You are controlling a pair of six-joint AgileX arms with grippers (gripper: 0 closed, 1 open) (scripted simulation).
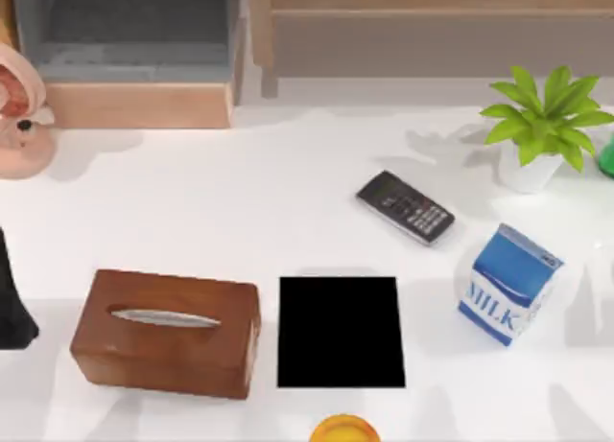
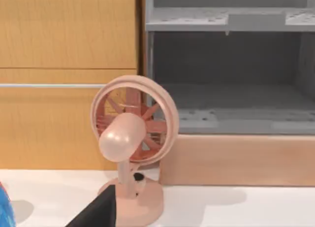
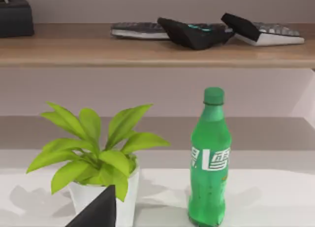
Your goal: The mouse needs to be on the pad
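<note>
My left pincer [image 1: 19,327], clenched or not I cannot tell, might grab the calculator [image 1: 406,207], mistaking it for the mouse.

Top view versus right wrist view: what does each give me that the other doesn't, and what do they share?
The top view gives the pad lying flat on the white table, with the brown tissue box at its left, the black calculator behind it and the milk carton at its right. The right wrist view gives a wooden shelf carrying keyboards. Shared: the potted plant and, judging by the green sliver at the top view's right edge, the green bottle.
</note>
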